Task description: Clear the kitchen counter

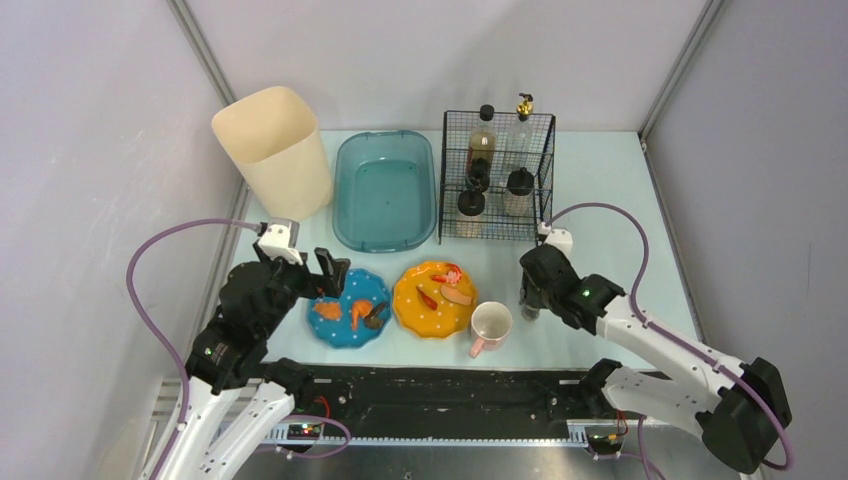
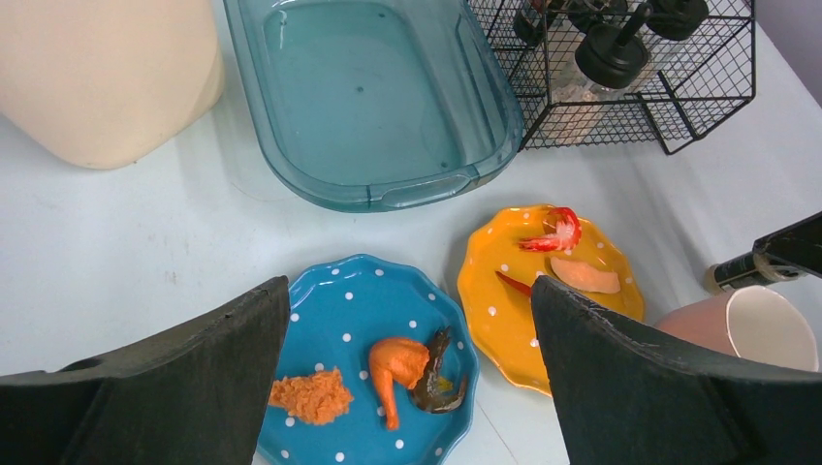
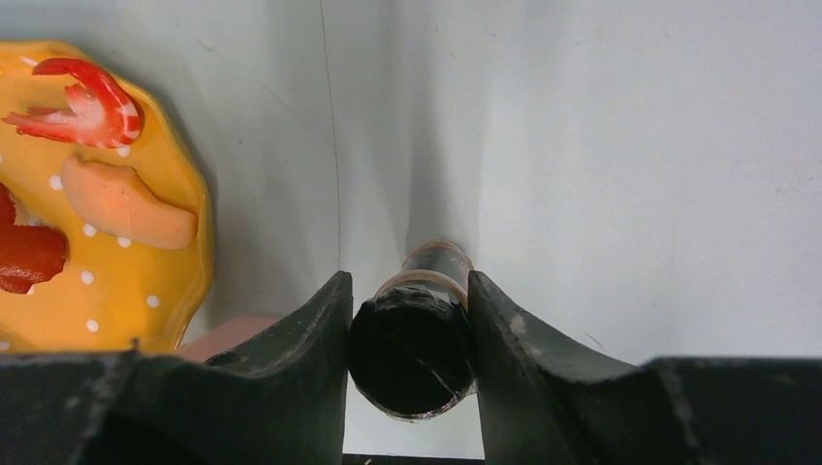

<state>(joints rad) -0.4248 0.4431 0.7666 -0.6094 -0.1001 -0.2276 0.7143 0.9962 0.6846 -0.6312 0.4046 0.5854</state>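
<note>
While the right gripper (image 1: pixel 531 297) pinches a small black-capped bottle (image 3: pixel 412 354) at the right of the counter (image 1: pixel 600 180), both fingers pressed to the cap, most of the clearing appears to lie ahead. The pale blue counter runs from the arms' bases at the near edge to the far wall and carries everything in the scene. The bottle stands on it, just right of a pink mug (image 1: pixel 491 325).

The left gripper (image 2: pixel 409 286) hangs wide open and empty above the blue plate (image 1: pixel 372 290) at near left. That plate holds orange crumbs, a drumstick-shaped piece and a dark prawn. The orange plate (image 1: pixel 440 322) beside it holds a red prawn, a pale slice and a red strip. Neither plate has been emptied, and the mug is untouched.

At the far side, the teal basin (image 1: pixel 345 200) has no dishes in it. A cream bin (image 1: pixel 275 150) stands to its left and a wire rack (image 1: pixel 545 170) of bottles to its right.

The gripper covers most of the bottle from above, and the wrist camera shows little beyond its cap, so its contents and any label cannot be made out. Mesh blurs the number of bottles in the rack. Whether the basin holds water cannot be told, and the bin's inside is out of sight.
</note>
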